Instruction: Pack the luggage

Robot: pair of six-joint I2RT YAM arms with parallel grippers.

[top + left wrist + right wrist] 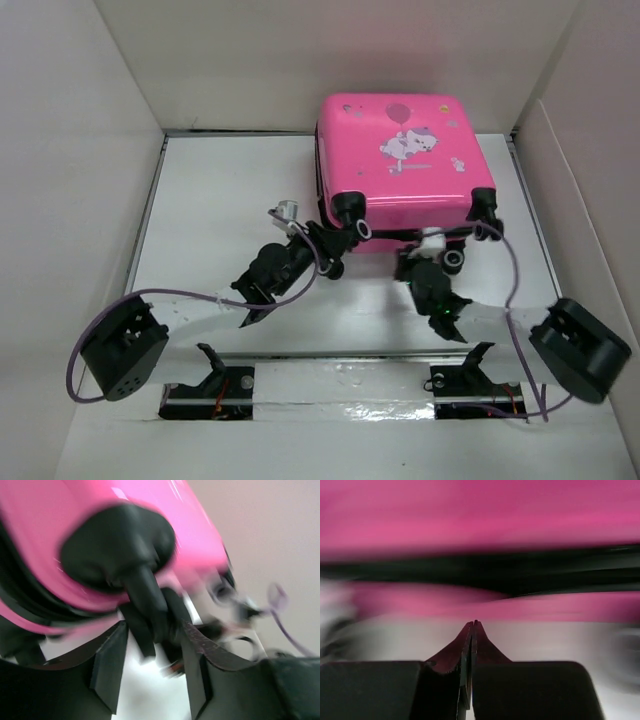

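Observation:
The luggage (400, 160) is a bright-pink hard-shell suitcase with a cartoon animal print. It lies closed on the table, wheels toward the arms. My left gripper (338, 250) is at its near left corner, just below the black wheel (350, 212). In the blurred left wrist view the gripper (152, 630) is open, and the wheel (117, 545) with its black stem fills the space just ahead of the fingertips against the pink shell (190, 535). My right gripper (425, 242) is at the near edge between the wheels. Its fingers (474, 627) are shut and empty, close to the pink shell (480, 520).
White walls (80, 150) enclose the white table (220, 190) on the left, back and right. The suitcase's other near wheel (485, 205) is at the right. Purple cables (510, 260) loop beside both arms. A metal strip (340, 385) runs along the near edge.

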